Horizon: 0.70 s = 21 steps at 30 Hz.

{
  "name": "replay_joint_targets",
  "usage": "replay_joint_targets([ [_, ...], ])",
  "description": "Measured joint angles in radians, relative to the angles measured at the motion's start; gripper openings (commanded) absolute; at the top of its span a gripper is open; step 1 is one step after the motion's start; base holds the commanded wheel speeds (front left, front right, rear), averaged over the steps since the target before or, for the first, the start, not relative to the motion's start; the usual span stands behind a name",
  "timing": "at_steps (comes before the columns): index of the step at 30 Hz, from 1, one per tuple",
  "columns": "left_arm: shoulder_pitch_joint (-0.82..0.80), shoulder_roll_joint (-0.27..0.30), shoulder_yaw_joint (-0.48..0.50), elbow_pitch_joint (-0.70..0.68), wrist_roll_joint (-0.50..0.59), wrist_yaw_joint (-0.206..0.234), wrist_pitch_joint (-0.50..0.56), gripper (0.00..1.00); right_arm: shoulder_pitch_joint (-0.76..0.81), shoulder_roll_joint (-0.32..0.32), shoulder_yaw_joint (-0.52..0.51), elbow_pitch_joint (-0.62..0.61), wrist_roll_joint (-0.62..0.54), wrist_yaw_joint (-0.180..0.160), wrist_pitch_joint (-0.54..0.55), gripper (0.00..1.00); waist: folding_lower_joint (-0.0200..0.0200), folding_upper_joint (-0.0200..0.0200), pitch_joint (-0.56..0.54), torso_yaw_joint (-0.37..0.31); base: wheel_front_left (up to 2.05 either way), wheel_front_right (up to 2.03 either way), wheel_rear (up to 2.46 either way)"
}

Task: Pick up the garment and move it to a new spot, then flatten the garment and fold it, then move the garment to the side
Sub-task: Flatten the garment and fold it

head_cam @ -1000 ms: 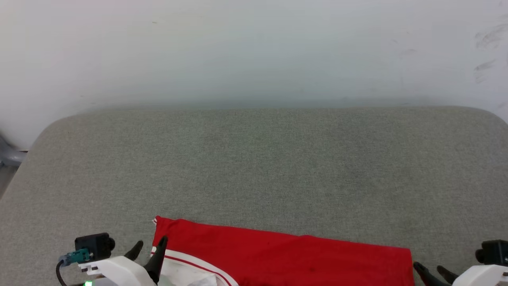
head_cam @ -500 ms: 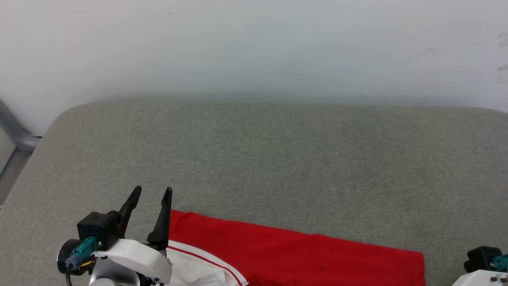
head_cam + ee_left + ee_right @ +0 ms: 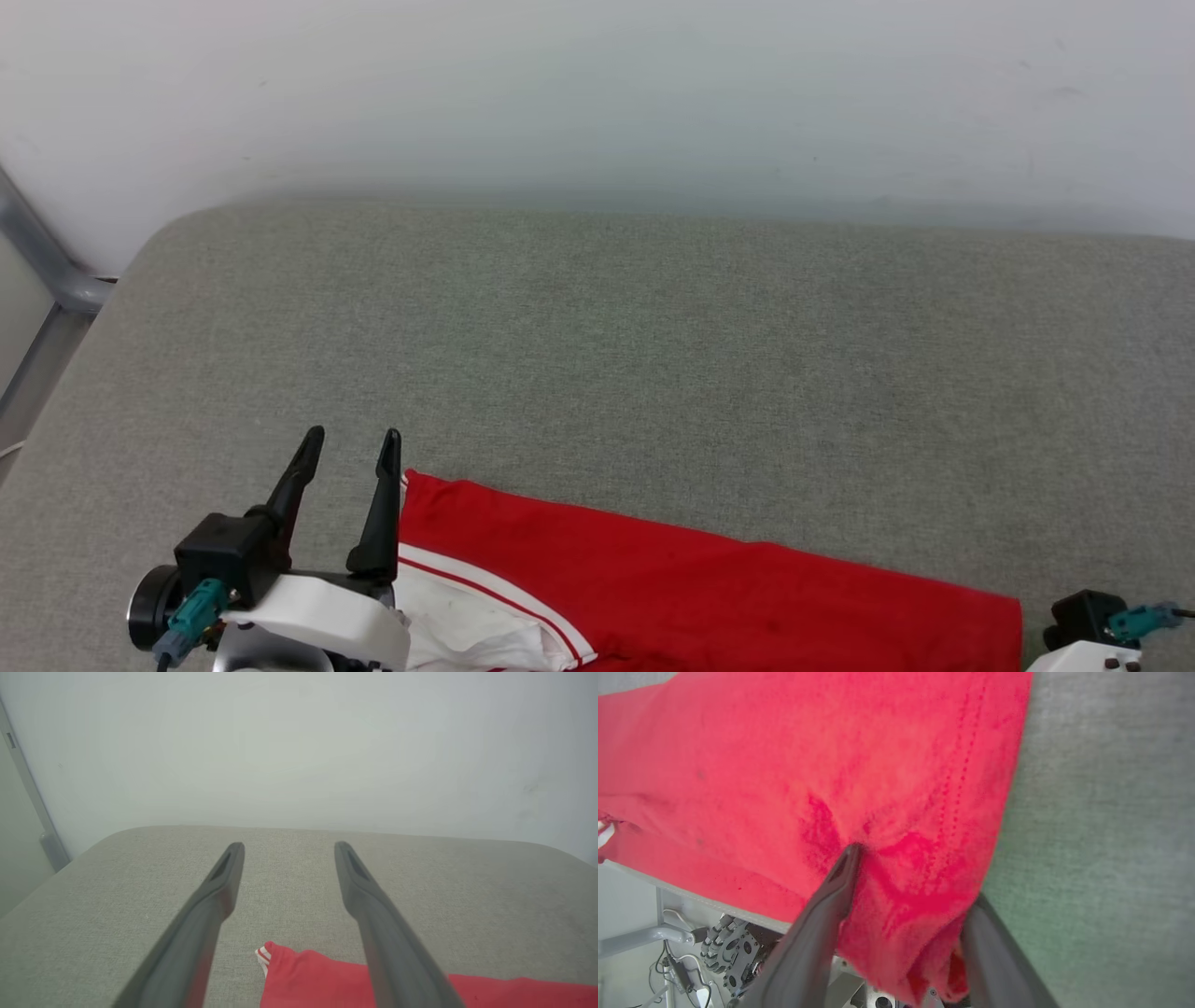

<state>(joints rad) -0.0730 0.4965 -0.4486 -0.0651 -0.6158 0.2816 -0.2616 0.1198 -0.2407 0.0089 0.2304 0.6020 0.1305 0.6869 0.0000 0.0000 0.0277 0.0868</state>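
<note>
The left claw gapes empty beside the shirt's left corner; the right claw, spread wide, straddles its right corner

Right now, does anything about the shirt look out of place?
Yes: the garment sits at the near edge of the grey pad, and the right wrist view shows its red hem spilling over that edge, bunched between the spread fingers of the right hand.

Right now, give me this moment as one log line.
garment: lying on grey cushion | left claw: open, empty, by its corner | right claw: open, astride red edge
</note>
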Motion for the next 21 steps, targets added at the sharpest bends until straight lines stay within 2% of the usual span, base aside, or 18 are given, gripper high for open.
replay_joint_targets([
  [5, 0.008, -0.004, -0.003, 0.009, 0.009, -0.008, 0.0, 1.0, -0.014, 0.009, 0.029, 0.001, 0.03, 0.0, -0.003, 0.0, 0.0, 0.0, -0.005, -0.009, 0.0, 0.0, 0.0],
  [12, 0.03, -0.004, -0.003, 0.02, 0.009, 0.001, 0.0, 1.0, -0.026, -0.023, 0.036, -0.067, 0.035, 0.0, -0.035, 0.0, 0.0001, 0.0, -0.031, -0.025, 0.0, 0.0, 0.0],
  [17, 0.051, -0.001, 0.001, 0.013, 0.004, 0.014, 0.002, 1.0, -0.032, -0.053, -0.012, -0.103, 0.04, 0.001, -0.025, 0.0, 0.0002, 0.0, -0.05, -0.042, 0.0, 0.0, 0.0],
  [21, 0.068, 0.005, 0.004, 0.002, 0.004, 0.027, 0.006, 1.0, -0.029, -0.081, -0.096, -0.098, 0.041, 0.001, -0.011, 0.0, 0.0001, 0.0, -0.063, -0.055, 0.0, 0.0, 0.0],
])
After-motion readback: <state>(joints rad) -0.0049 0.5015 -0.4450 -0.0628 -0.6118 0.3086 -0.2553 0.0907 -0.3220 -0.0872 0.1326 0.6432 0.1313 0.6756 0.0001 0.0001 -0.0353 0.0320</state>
